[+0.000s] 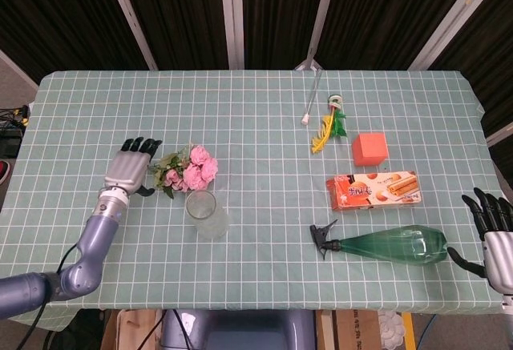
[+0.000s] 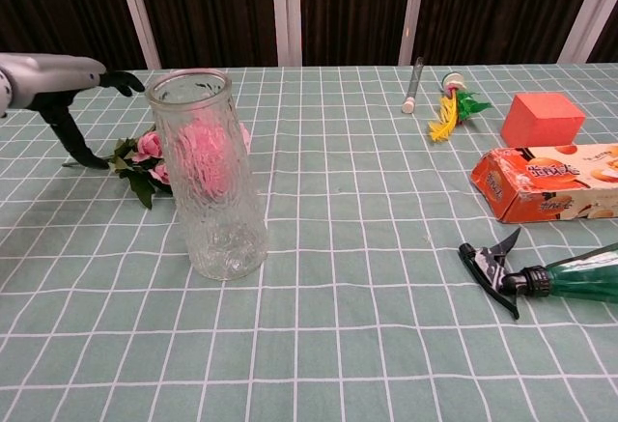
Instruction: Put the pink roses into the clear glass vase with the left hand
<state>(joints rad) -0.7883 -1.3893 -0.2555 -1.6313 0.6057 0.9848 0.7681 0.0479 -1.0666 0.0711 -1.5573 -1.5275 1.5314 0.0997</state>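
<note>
The roses [image 1: 191, 169] lie flat on the surface [image 1: 256, 126], blooms just behind the vase [image 1: 206, 214], stems running out to my left. My left hand [image 1: 128, 168] hovers over those stems, fingers spread, holding nothing. I should close low on the stems, not the blooms, then lift high enough to clear the vase's rim and feed the stems in first. My right hand [image 1: 495, 234] rests empty, fingers apart, at the far edge.

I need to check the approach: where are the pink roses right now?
In the head view the pink roses lie left of centre on the table, just behind the clear glass vase, with the left robot hand over their stem end.
</note>
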